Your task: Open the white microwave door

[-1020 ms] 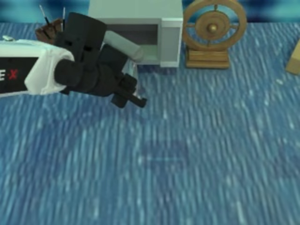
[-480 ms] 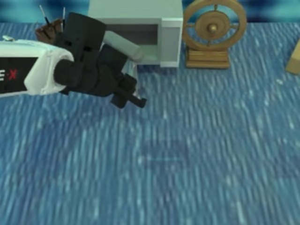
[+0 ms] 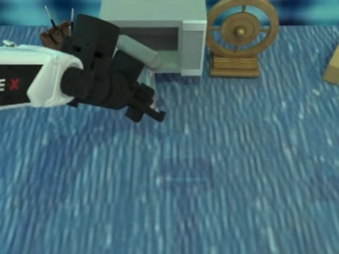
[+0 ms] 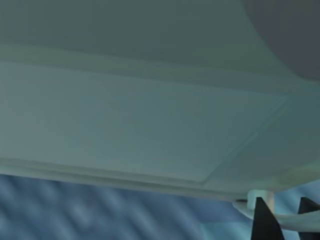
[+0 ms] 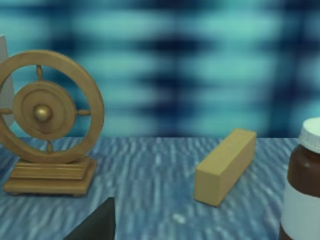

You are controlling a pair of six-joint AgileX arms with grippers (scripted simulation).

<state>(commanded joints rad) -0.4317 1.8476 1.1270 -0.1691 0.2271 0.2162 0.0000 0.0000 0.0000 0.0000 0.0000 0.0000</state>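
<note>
Wooden wheel [image 5: 44, 114], tan block [image 5: 225, 166], perhaps a jar [image 5: 302, 187].

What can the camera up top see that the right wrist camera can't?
Only the top view shows the left gripper at the white microwave door, which is swung open, and the microwave. Only the right wrist view shows a brown jar with a white lid. Both show the wooden ship's wheel and the tan block.

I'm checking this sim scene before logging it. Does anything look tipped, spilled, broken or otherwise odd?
Nothing stands out. The microwave is open, with its door swung toward the left gripper. The wooden wheel stands upright, and the block lies flat. No spill shows.
</note>
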